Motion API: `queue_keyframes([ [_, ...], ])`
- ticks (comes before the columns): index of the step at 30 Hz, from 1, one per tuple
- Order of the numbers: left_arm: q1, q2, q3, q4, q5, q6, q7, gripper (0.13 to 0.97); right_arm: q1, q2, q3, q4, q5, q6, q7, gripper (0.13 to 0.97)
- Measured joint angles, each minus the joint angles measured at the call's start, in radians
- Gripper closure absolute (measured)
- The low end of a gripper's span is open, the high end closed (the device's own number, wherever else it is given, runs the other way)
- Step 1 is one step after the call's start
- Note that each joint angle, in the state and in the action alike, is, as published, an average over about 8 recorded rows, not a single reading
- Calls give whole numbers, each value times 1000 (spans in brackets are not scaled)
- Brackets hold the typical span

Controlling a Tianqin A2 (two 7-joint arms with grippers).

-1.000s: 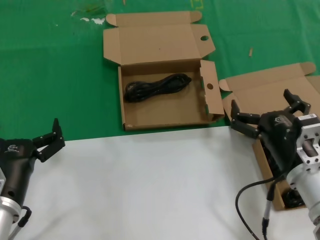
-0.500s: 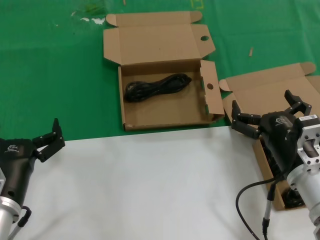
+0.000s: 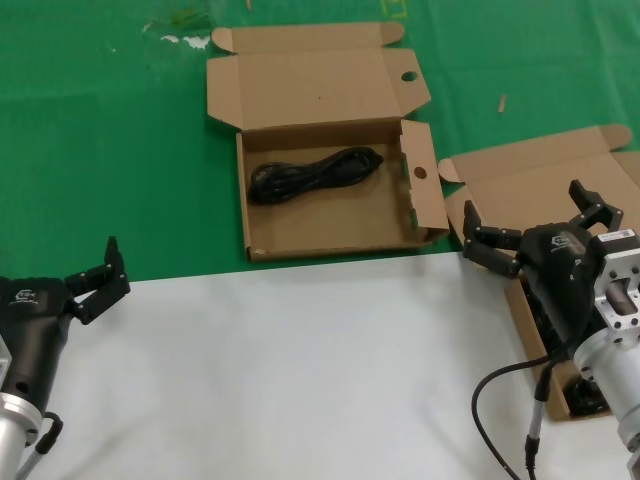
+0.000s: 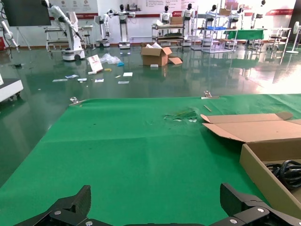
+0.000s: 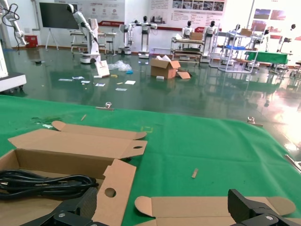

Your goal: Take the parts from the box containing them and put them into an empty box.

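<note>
In the upper middle of the head view a shallow brown cardboard mailer box with a round finger hole in its hinged lid (image 3: 330,215) lies open on the green cloth-covered worktop (image 3: 110,150). One black coiled cable bundle (image 3: 315,173) lies inside it, in the upper half of the tray, running from centre-left up toward the right. At the right edge of the frame a second shallow brown cardboard mailer box with a plain lid and rounded corner tabs (image 3: 540,180) also stands open; its tray is mostly hidden behind the right arm, and only dark shapes show there, too covered to tell what they are.

The right tool (image 3: 535,228) hovers over the near part of that plain-lidded box, its black fingers spread wide apart and holding nothing. The left tool (image 3: 100,278) sits at the lower left of the frame, at the line where green cloth meets the white sheet (image 3: 280,370), fingers wide apart and empty.
</note>
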Motion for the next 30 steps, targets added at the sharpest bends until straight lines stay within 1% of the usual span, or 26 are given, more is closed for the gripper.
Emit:
queue_keyframes([
  [30, 0, 0, 0, 0, 0, 0, -1, 132, 0, 0, 0, 0, 0, 0, 0, 129],
])
